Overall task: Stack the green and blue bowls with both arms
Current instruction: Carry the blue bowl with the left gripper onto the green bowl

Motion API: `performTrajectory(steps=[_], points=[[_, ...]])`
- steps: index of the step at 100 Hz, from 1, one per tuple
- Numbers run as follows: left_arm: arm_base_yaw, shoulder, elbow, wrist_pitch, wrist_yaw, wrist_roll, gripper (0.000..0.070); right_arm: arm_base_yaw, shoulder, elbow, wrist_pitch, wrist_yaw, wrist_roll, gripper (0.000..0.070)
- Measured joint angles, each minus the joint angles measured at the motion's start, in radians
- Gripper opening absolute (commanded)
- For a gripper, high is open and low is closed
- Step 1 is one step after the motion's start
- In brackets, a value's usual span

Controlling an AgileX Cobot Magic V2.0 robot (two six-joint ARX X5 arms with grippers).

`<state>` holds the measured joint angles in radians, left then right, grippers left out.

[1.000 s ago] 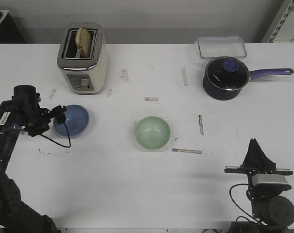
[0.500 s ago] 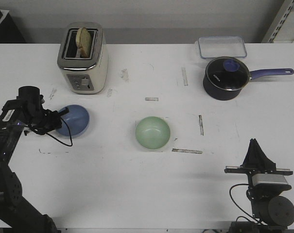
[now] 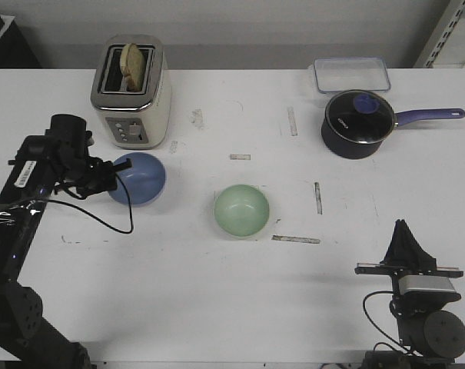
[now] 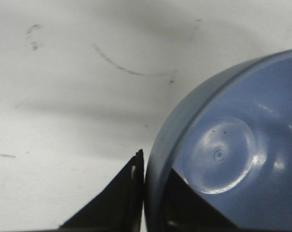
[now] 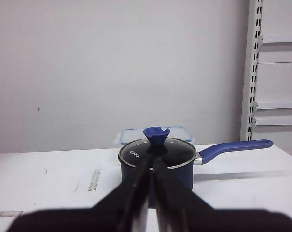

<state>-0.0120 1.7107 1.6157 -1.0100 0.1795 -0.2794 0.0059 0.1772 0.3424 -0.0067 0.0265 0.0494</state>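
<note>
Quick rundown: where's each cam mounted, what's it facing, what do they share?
Front: high, looking forward over the table; both arms show, left gripper at the blue bowl.
Left wrist: on the left arm, facing down; fingers pinch the blue bowl's rim.
Right wrist: low on the right arm, facing the saucepan; right gripper closed.
Shared: bowl with the left wrist view, saucepan with the right.

White table [image 3: 240, 300] fills the workspace; its surface carries scuff marks and several short strips of worn tape [image 3: 296, 239]. Behind the far edge runs a plain pale grey wall [image 3: 278, 23], evenly lit, without visible windows. White slotted shelving uprights [image 5: 253, 67] stand at the right, with a dark object at the far left corner.
</note>
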Motion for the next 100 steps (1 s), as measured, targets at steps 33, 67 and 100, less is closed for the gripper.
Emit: performTrajectory(steps=[33,67,100], points=[[-0.301,0.0,0.095,0.047,0.001,-0.025,0.0,0.0,0.0,0.0,0.0,0.0,0.0,0.0002],[-0.557,0.051,0.095,0.202,0.003,-0.074,0.0003,0.0,0.0,0.0,0.0,0.0,0.0,0.0002],[-0.596,0.167,0.095,0.201,-0.024,-0.075,0.0004,0.0,0.0,0.0,0.0,0.0,0.0,0.0002]])
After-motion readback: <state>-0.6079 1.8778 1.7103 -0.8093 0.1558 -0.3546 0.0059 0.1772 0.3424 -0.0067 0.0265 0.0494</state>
